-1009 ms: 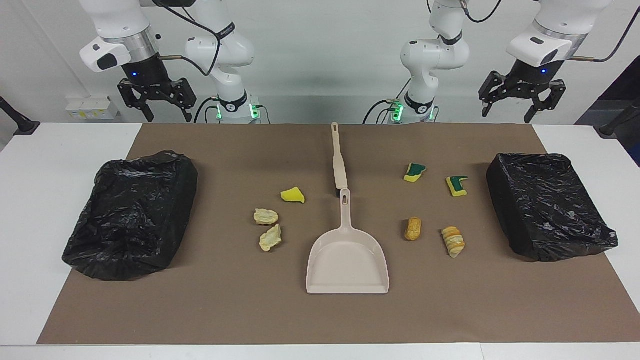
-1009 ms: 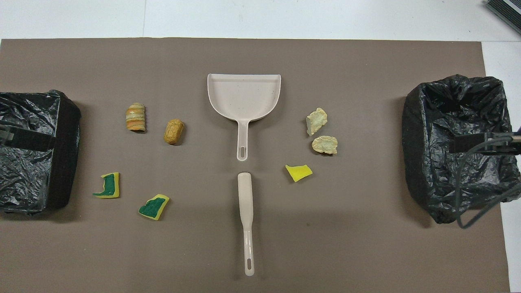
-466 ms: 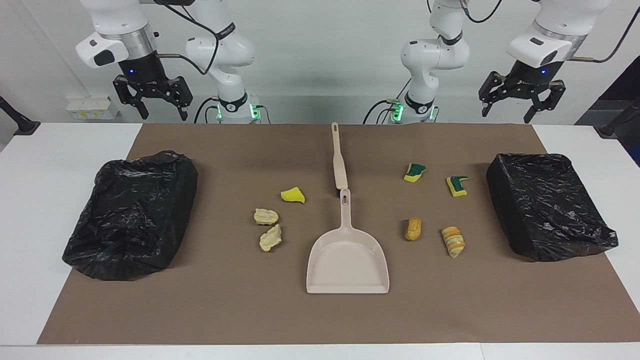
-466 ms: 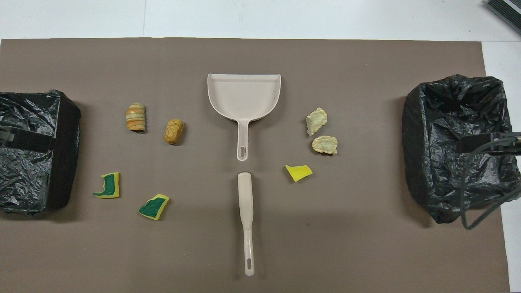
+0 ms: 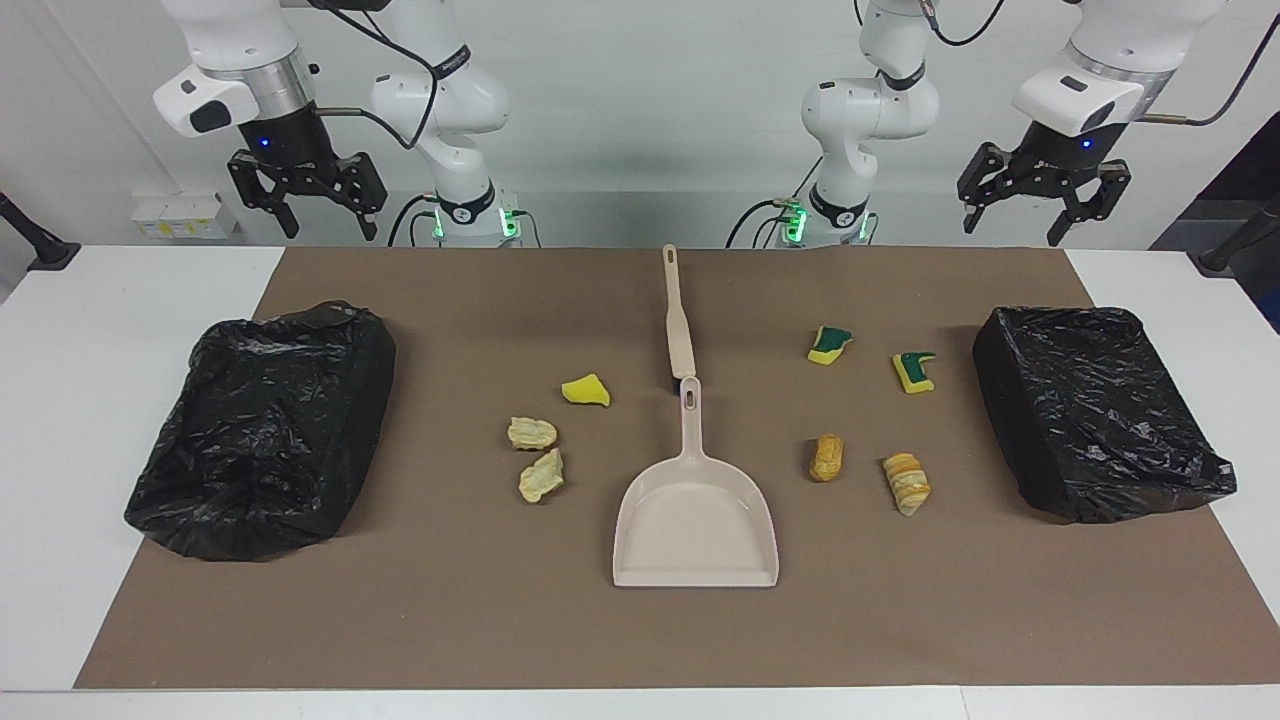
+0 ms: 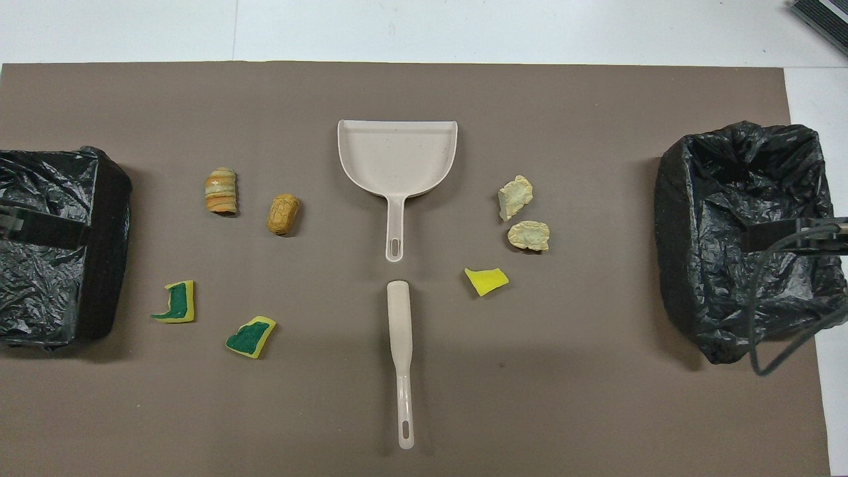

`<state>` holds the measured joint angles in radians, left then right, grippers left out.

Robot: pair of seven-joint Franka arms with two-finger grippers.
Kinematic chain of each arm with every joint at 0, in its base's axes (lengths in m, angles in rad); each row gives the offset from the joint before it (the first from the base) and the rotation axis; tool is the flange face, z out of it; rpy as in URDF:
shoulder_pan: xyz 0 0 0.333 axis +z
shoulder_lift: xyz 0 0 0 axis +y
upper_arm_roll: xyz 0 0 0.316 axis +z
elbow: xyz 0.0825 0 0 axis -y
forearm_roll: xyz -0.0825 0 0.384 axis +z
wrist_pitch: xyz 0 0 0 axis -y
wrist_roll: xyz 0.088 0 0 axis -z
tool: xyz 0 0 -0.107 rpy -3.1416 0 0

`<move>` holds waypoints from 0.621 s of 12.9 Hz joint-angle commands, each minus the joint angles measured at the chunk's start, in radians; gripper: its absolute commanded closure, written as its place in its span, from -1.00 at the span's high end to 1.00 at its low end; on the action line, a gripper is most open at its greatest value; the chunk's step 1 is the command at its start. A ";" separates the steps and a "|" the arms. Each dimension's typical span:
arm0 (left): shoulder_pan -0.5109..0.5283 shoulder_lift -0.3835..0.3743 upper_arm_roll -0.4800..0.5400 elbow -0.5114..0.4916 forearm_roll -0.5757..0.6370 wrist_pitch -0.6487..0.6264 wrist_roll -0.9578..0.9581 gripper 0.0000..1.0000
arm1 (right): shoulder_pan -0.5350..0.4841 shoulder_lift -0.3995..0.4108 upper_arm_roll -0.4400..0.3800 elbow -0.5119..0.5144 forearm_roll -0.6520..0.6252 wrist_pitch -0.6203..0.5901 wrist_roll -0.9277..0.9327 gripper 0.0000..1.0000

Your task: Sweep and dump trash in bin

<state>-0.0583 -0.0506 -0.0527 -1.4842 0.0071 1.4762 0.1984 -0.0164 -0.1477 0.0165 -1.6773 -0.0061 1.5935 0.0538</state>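
left gripper (image 5: 1043, 205): raised at the left arm's end of the table, fingers spread, holding nothing
right gripper (image 5: 307, 203): raised at the right arm's end, fingers spread, holding nothing
trash (image 5: 545, 437): seven scraps on the brown mat (image 5: 480, 600), three toward the right arm's end, four toward the left arm's, either side of the dustpan
dustpan (image 5: 696, 515): mid-mat
brush (image 5: 678, 320): nearer the robots than the dustpan, in line with its handle
bins (image 5: 262, 430): black-lined, one at each end of the mat
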 commanded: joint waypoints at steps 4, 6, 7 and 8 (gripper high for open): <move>-0.014 -0.018 -0.009 -0.021 -0.013 0.007 -0.076 1.00 | -0.007 0.003 0.006 0.002 0.008 -0.004 0.011 1.00; -0.015 -0.020 -0.012 -0.021 -0.015 0.009 -0.077 1.00 | -0.007 0.005 0.006 0.001 0.009 0.005 0.008 1.00; -0.017 -0.020 -0.013 -0.021 -0.015 0.007 -0.077 1.00 | -0.010 0.005 0.005 0.001 0.009 -0.004 0.000 1.00; -0.017 -0.020 -0.015 -0.019 -0.015 0.007 -0.076 1.00 | -0.011 0.000 0.003 -0.001 0.009 -0.018 0.001 1.00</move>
<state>-0.0629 -0.0507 -0.0736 -1.4841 0.0047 1.4767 0.1363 -0.0163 -0.1453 0.0165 -1.6777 -0.0061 1.5927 0.0538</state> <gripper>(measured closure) 0.000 0.000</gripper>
